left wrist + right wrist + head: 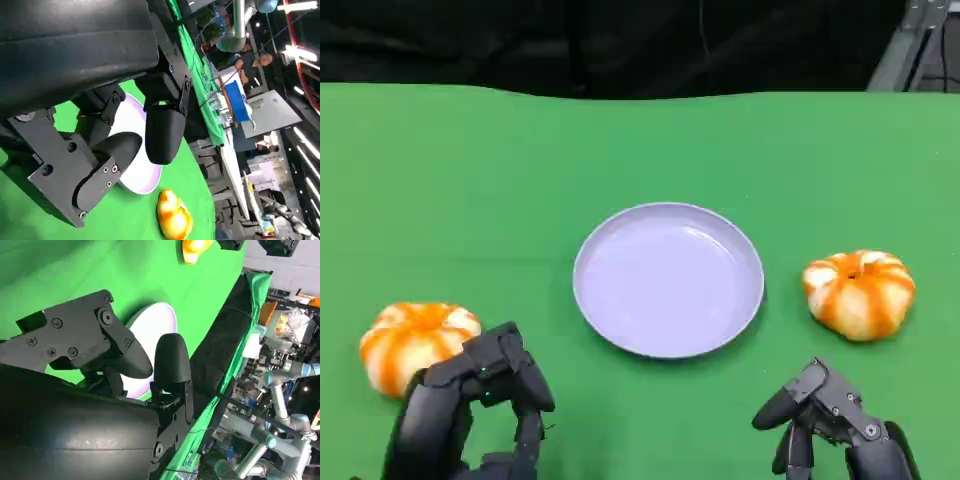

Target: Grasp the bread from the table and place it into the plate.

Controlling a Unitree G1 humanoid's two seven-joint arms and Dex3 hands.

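Just beside left hand (470, 410): bread (415, 342).

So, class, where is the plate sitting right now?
In the head view, the plate sits mid-table on the green cloth, between the two breads, one to its left and one to its right.

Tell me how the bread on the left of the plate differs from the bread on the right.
The left bread lies nearer the table's front edge; the right bread lies further back, level with the plate. The left hand partly covers the left bread in the head view, while the right bread sits apart from the right hand. Both are round, orange-and-white, pumpkin-shaped, and lie on the green table.
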